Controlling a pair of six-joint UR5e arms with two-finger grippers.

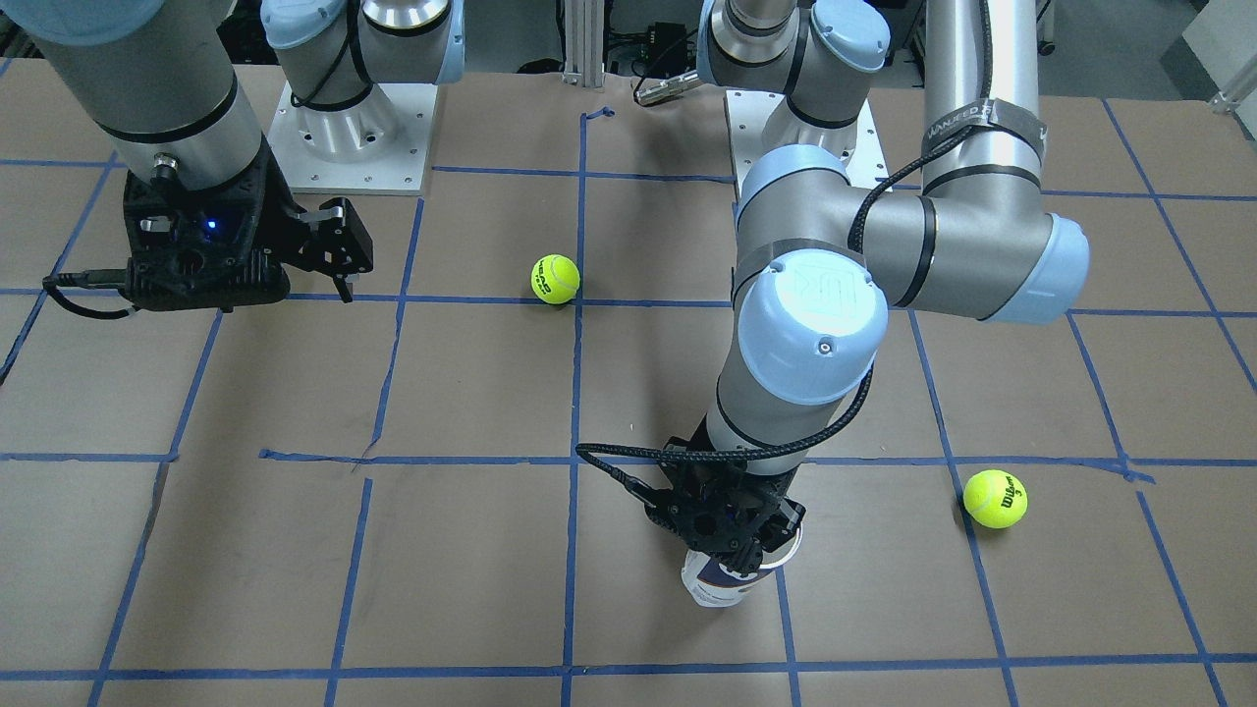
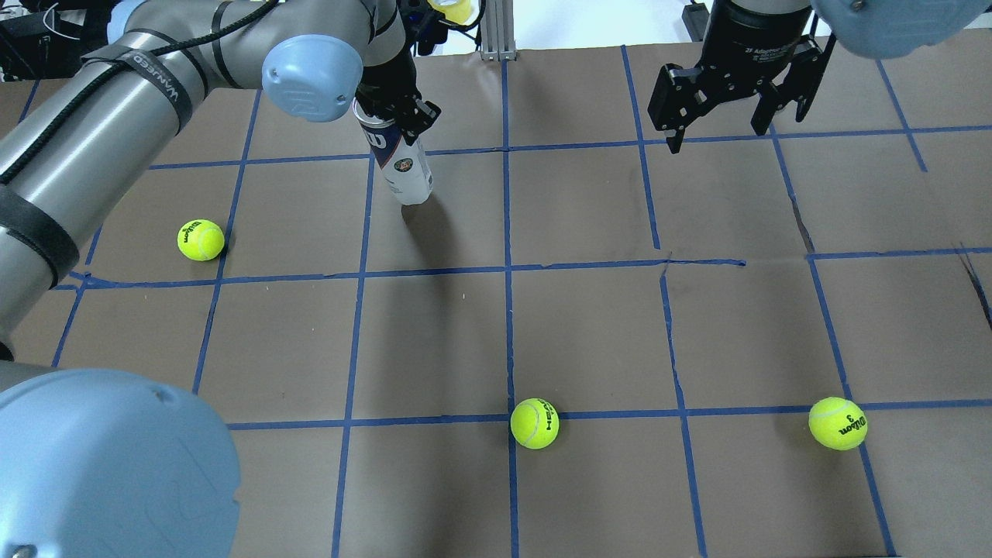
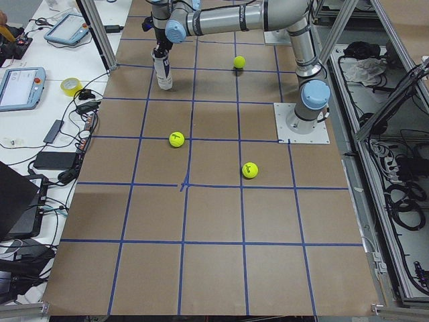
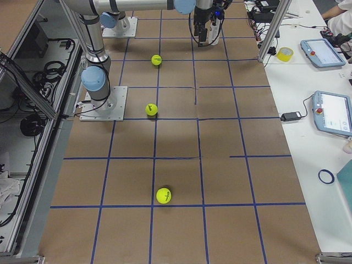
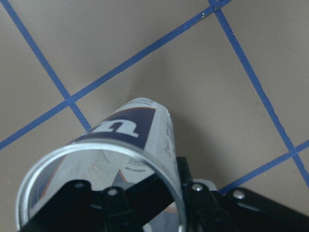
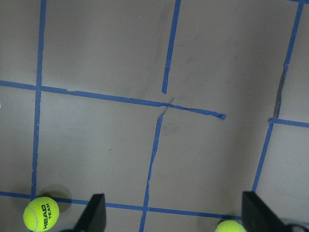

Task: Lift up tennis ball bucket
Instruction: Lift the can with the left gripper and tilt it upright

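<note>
The tennis ball bucket is a clear can with a white and navy label, open at the top. It hangs slightly tilted under my left gripper, which is shut on its rim. It also shows in the front view, in the left exterior view and in the left wrist view, where dark fingers clamp the rim wall. I cannot tell whether its base touches the table. My right gripper is open and empty, far to the right of the can.
Three yellow-green tennis balls lie loose on the brown, blue-taped table: one left of the can, one mid-front, one front right. The right wrist view shows two of them, one at the left and one at the bottom edge.
</note>
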